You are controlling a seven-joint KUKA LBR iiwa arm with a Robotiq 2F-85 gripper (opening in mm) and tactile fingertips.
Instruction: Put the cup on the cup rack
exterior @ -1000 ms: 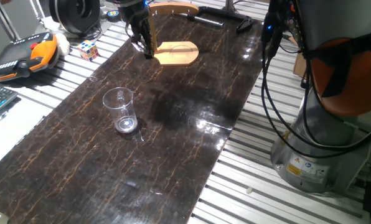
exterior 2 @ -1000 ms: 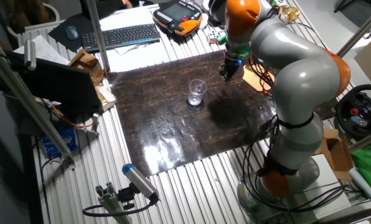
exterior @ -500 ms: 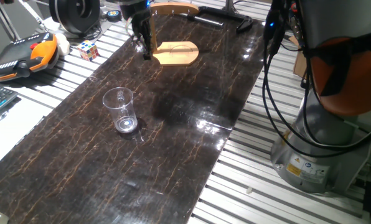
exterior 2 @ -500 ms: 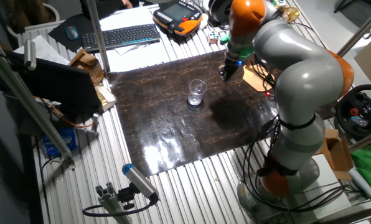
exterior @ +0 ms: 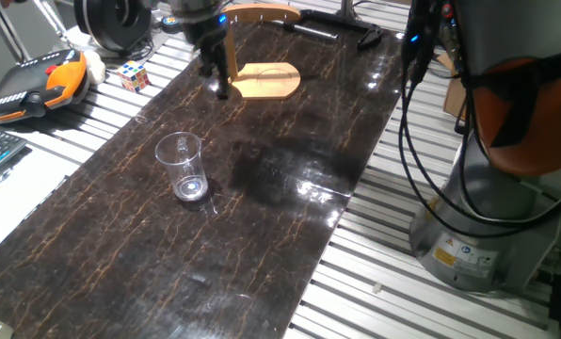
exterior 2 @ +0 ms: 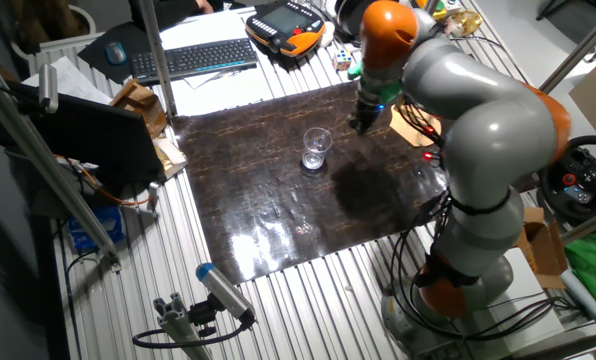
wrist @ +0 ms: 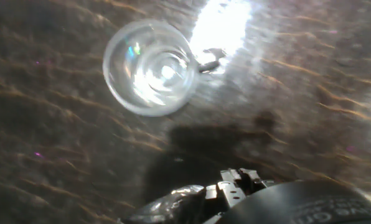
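The gripper [exterior: 218,83] hangs above the far end of the dark marbled table [exterior: 262,226], close to the table's left edge, fingers pointing down. It holds nothing, though how far apart the fingers stand cannot be told from any view. Just beside it, toward the far end, lies the flat oval base of the cup rack [exterior: 267,81], light wood, with its curved arm rising behind. The cup [exterior: 183,167] stands upright and on its own around the middle of the table, nearer the left edge and well apart from both gripper and rack. It is clear plastic with nothing inside; the hand view looks straight down its mouth [wrist: 150,67] to the thick round bottom.
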